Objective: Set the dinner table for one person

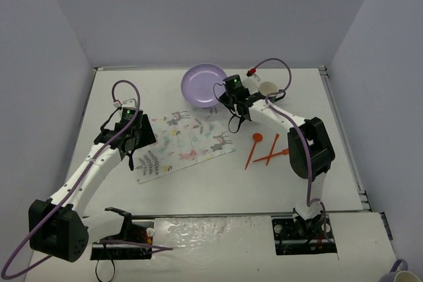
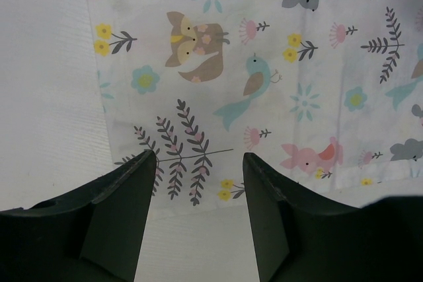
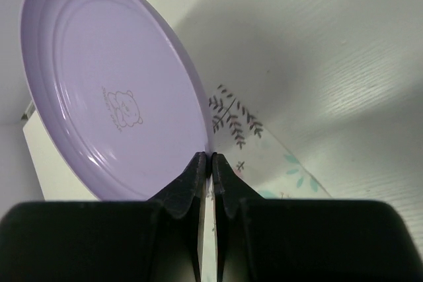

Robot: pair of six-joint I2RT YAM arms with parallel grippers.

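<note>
The white dinner table [image 1: 218, 183] carries a placemat [image 1: 188, 138] printed with deer and leaves, lying at a slant left of centre. A lilac plate [image 1: 201, 82] is at the back centre. My right gripper [image 1: 222, 95] is shut on its near right rim. In the right wrist view the plate [image 3: 112, 84] stands tilted, its rim pinched between my right gripper [image 3: 211, 158] jaws, with a placemat corner [image 3: 264, 156] below. My left gripper [image 1: 137, 142] is open and empty over the placemat's left end; the left wrist view shows my left gripper [image 2: 198, 160] above the placemat [image 2: 264, 64] edge.
An orange-red spoon [image 1: 256, 138] and two more orange-red utensils [image 1: 269, 154] lie right of the placemat. A dark cup, beige inside [image 1: 268, 88], stands at the back right beside the right arm. Grey walls close off the back and sides. A mug [image 1: 403, 275] sits off the table, bottom right.
</note>
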